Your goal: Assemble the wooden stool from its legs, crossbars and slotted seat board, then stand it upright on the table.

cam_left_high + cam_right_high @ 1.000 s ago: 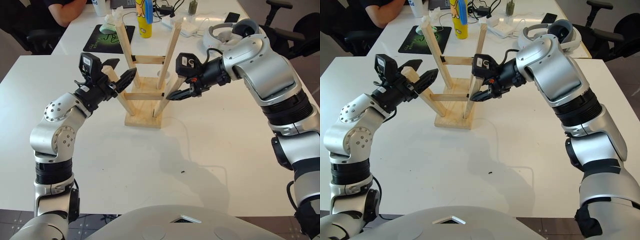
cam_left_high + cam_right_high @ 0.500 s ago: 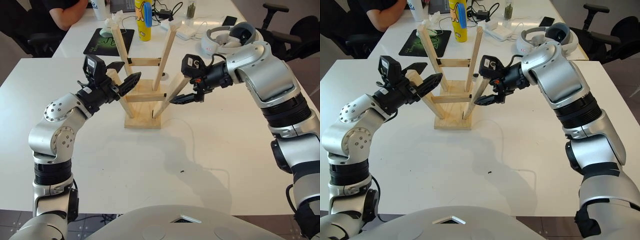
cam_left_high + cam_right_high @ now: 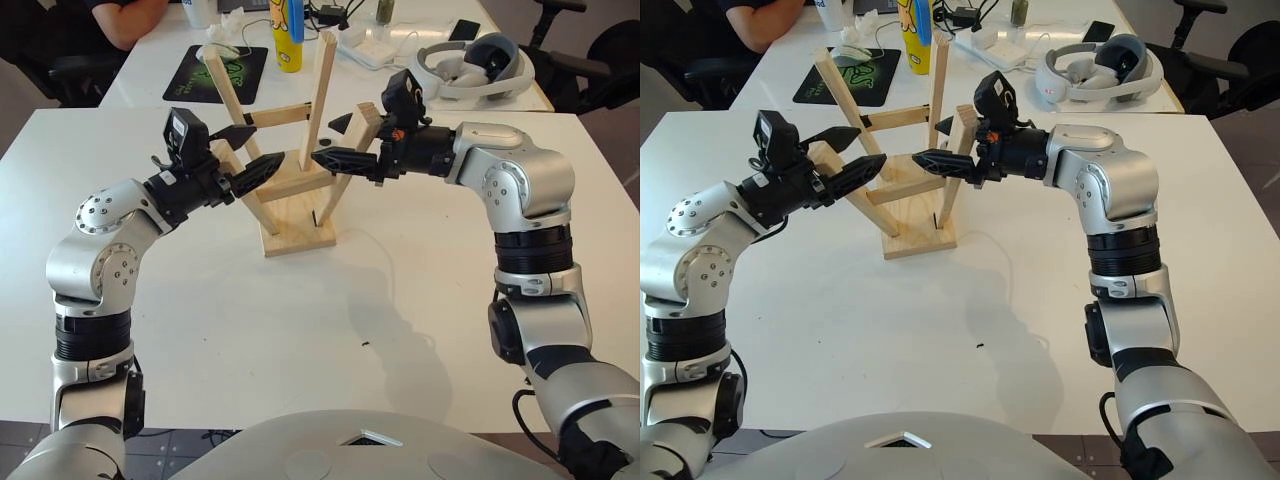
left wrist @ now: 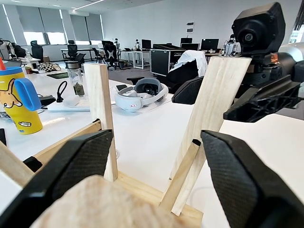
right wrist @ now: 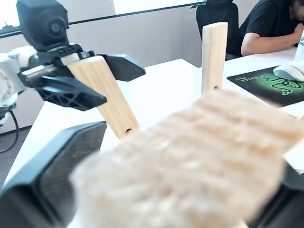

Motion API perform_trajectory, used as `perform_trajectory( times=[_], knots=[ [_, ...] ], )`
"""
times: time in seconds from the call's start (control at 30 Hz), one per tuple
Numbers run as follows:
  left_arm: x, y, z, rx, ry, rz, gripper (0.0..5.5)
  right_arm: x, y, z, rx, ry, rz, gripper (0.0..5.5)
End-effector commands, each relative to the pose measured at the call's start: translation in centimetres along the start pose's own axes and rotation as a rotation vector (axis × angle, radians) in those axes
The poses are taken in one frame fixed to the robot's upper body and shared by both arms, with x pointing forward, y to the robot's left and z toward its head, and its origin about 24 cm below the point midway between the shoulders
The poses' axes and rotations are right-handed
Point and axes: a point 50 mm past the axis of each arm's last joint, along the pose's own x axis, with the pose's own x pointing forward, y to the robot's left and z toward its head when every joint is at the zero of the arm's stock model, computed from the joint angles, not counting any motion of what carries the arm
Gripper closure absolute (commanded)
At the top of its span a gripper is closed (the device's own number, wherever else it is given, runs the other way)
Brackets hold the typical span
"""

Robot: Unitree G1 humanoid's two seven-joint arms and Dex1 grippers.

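Observation:
The wooden stool stands upside down, its seat board on the white table and its legs pointing up, joined by crossbars. My left gripper straddles the upper end of the near left leg, fingers spread, with a gap on one side. From the other side, my right gripper is at the top end of the near right leg. In the right wrist view that leg lies loosely between the spread fingers. The two grippers face each other across the stool.
Behind the stool, on a second table, stand a yellow bottle, a black-and-green mouse pad with a mouse, cables and a white headset. The table in front of the stool offers free room; a dark speck lies there.
My right gripper has risen from a little lower on the near right leg to its top end and now points leftward. The seat board has turned slightly on the table. My left gripper stays at its leg.

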Motion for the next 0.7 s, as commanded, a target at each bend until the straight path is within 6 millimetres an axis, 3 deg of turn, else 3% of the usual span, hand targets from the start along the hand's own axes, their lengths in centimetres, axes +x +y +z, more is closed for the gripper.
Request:
perform_trajectory(
  times=[0.03, 0.3, 0.57, 0.7],
  knots=[
    [0.1, 0.5, 0.1, 0.015, 0.032, -0.010, 2.08, -1.7, 0.1, -1.2, 0.015, 0.003, -0.024, 1.44],
    [-0.2, 1.3, 0.8, 0.037, 0.033, -0.018, 2.08, -5.6, 0.8, -3.3, 0.144, -0.167, -0.106, 1.44],
    [-0.7, 1.4, 4.4, -0.007, -0.156, -0.118, 2.08, -5.5, 1.6, -6.3, 0.192, -0.113, -0.128, 1.44],
    [-2.2, 2.1, 5.5, -0.013, -0.190, -0.115, 2.08, -6.1, 2.2, -8.7, 0.227, -0.053, -0.156, 1.44]
  ],
)
